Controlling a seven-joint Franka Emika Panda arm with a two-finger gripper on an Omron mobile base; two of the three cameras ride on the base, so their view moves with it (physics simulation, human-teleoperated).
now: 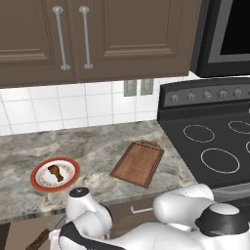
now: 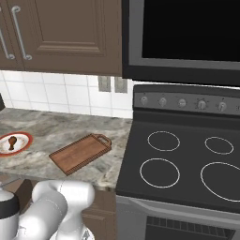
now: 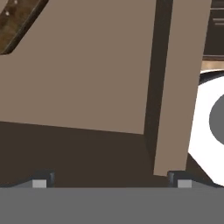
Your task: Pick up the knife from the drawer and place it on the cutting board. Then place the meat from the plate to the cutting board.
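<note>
Knife point(image 1: 38, 240) handle, dark brown, shows at the lower left of the left base view, lying in the open drawer point(image 1: 24, 232) below the counter's front edge, just left of the arm's white links. In the hand view the gripper point(image 3: 111, 180) has its two dark tips spread wide apart with nothing between them, pointing at the drawer's pale wood floor and a side wall; part of the knife's handle point(image 3: 17, 19) crosses the upper left corner of that view, well away from the fingertips. Up on the marble counter point(image 1: 97, 146), the cutting board point(image 1: 138, 162) lies bare near the front edge, close to the stove point(image 1: 215, 146), its handle tab pointing toward the tiled back wall. Toward the counter's left side sits the plate point(image 1: 54, 174), with the meat point(image 1: 55, 172) resting in its middle, apart from the board.
</note>
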